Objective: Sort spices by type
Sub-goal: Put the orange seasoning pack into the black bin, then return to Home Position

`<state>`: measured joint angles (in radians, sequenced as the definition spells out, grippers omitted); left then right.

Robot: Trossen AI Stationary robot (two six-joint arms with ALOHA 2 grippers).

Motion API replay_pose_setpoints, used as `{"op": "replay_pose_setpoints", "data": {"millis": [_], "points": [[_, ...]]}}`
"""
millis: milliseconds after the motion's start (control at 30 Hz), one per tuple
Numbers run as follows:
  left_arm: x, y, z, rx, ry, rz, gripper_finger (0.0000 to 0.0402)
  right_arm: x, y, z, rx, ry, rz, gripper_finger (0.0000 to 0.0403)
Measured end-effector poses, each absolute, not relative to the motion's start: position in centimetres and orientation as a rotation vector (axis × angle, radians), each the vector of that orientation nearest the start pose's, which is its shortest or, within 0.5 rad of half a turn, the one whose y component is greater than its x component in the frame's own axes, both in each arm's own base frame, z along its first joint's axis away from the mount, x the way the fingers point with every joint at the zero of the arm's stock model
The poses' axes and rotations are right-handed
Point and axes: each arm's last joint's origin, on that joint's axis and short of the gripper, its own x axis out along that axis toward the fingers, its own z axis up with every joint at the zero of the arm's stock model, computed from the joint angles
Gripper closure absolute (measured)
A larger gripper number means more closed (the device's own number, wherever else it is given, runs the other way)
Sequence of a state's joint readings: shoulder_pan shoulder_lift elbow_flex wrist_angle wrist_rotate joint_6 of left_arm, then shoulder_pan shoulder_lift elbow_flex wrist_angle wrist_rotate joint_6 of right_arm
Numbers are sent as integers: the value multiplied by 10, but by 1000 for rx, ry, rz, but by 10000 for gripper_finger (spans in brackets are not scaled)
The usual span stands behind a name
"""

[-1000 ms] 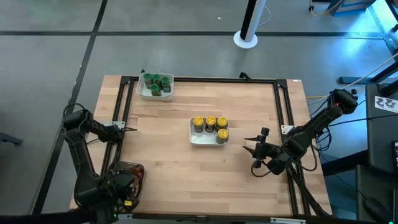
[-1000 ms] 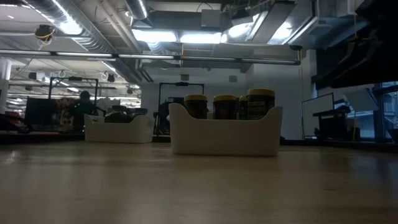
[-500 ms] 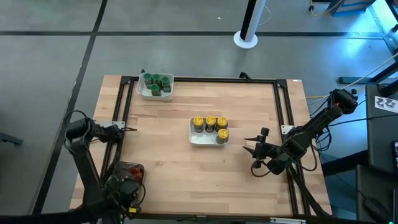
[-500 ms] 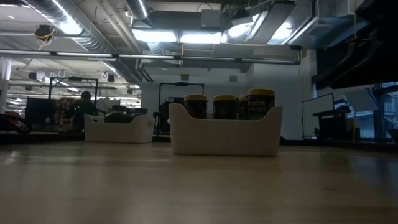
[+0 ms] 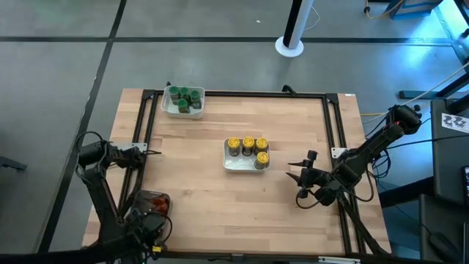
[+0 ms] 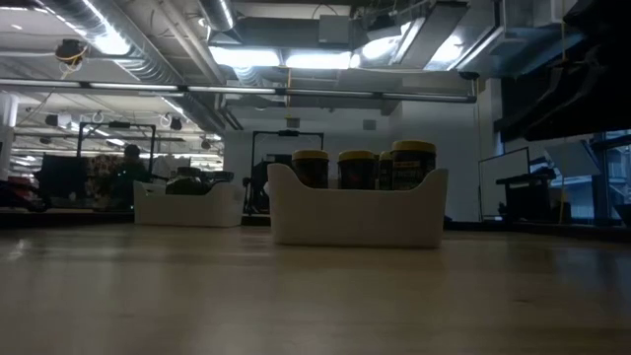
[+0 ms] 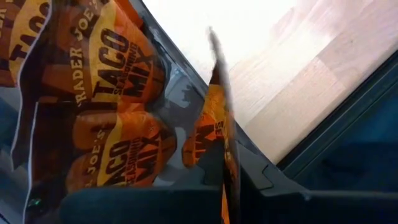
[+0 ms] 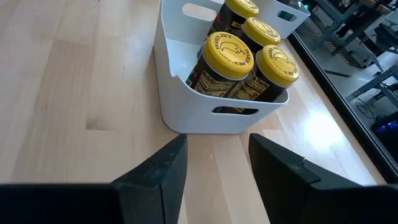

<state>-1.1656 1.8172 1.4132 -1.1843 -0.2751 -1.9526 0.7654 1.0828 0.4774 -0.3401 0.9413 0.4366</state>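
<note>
High view: the left gripper (image 5: 144,217) hangs over the clear tub (image 5: 163,199) at the table's near left corner, where the red-orange packets (image 5: 149,197) lie. The green-lidded jars (image 5: 183,97) fill the far-left tray (image 5: 170,110), and the yellow-lidded jars (image 5: 248,147) fill the middle tray (image 5: 239,166). The right gripper (image 5: 303,180) waits just right of that tray, well apart from the tub, so the left arm is much the nearer one.

Low view: the two trays show, with the right claw a dark shape at the upper right.

Left wrist view: the claw looks clenched on one packet (image 7: 219,124), seen edge-on, its long axis running straight away from the fingers (image 7: 143,205), with the other packets close beside it.

Right wrist view: the claw is released and empty.
</note>
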Motion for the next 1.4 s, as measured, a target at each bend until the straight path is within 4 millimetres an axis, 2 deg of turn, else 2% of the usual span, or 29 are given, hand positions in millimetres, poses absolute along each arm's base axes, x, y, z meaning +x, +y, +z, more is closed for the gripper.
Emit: {"op": "replay_pose_setpoints", "data": {"millis": [133, 400, 567, 733, 967, 1200, 1400], "points": [[138, -302, 223, -567, 1214, 600, 375, 147, 109, 178, -292, 562, -288, 231], [137, -300, 226, -582, 1245, 601, 289, 147, 109, 178, -292, 562, -288, 231], [136, -290, 246, -645, 1239, 578, 266, 147, 109, 178, -294, 562, -287, 231], [143, -271, 269, -724, 1197, 568, 264, 147, 109, 178, -313, 569, -278, 231], [172, -241, 292, -735, 1062, 509, 268, 147, 109, 178, -315, 573, -273, 231], [215, -202, 302, -606, 1001, 464, 268, 147, 110, 177, -301, 594, -239, 231], [258, -170, 307, -426, 942, 314, 268, 147, 111, 176, -282, 617, -201, 231]]}}
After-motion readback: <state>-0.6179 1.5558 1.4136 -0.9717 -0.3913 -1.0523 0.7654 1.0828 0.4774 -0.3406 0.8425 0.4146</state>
